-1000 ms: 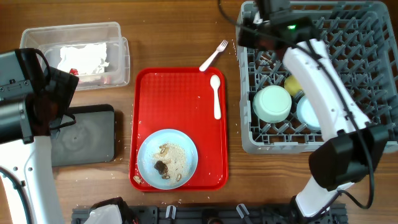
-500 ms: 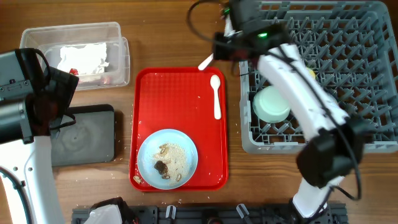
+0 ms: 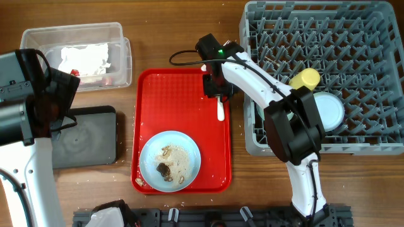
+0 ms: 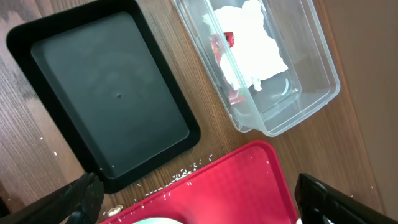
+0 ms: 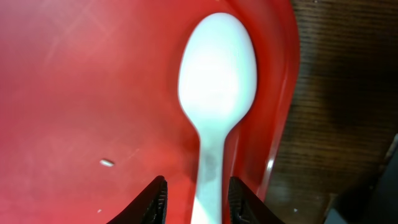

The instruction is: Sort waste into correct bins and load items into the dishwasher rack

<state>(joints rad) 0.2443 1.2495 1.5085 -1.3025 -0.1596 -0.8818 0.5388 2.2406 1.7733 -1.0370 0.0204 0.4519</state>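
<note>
Right gripper (image 5: 198, 186): fingers narrowly apart astride white spoon (image 5: 216, 81) on red tray (image 5: 74, 93). Left gripper (image 4: 199, 183): fingers wide, empty.

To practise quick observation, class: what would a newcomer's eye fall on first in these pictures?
The bright red tray mid-table, holding a light blue plate of food scraps. At the tray's right edge, the right arm's fingers straddle a white spoon.

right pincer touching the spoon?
Cannot tell. Right wrist view: right pincer straddles the spoon handle; red gap beside one finger, the other looks flush.
</note>
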